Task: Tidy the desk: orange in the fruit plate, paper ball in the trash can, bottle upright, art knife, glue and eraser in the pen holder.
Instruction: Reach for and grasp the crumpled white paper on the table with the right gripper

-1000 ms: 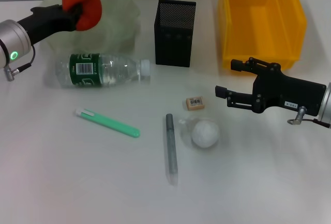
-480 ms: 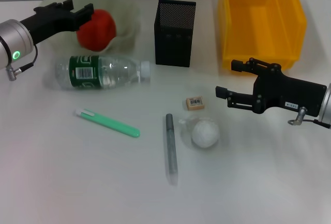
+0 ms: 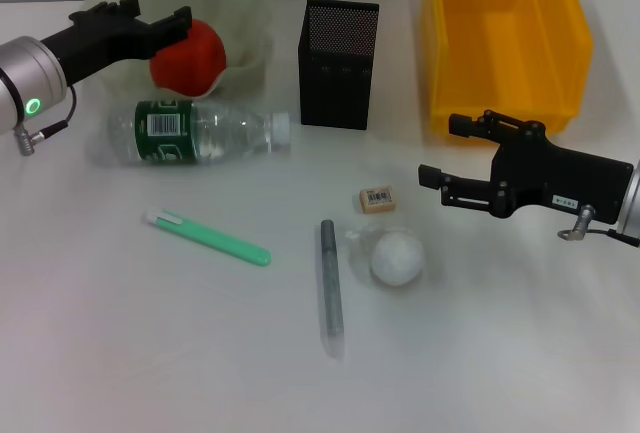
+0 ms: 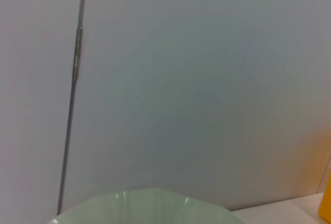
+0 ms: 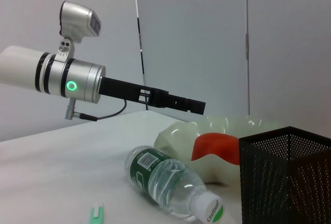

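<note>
The orange [image 3: 192,56] [image 5: 217,149] lies inside the fruit plate [image 3: 245,13] [image 5: 173,136] [image 4: 145,203] at the back left. My left gripper [image 3: 160,10] [image 5: 186,104] hovers open just above the orange, holding nothing. In front of the plate the bottle [image 3: 200,131] [image 5: 165,180] lies on its side. The pen holder [image 3: 338,63] [image 5: 289,177] stands mid-back, with the trash can [image 3: 500,33] to its right. The green art knife [image 3: 208,237], grey glue [image 3: 331,285], eraser [image 3: 377,199] and paper ball [image 3: 397,258] lie on the table. My right gripper [image 3: 440,149] is open, to the right of the eraser.
The white table [image 3: 120,353] stretches bare along the front. A grey wall stands behind the fruit plate. The paper ball lies just below my right gripper's level, and the glue stick rests close beside the ball.
The left gripper, which held the orange above the plate a second ago, has opened and the orange now rests in the plate. The right arm has stayed still.
</note>
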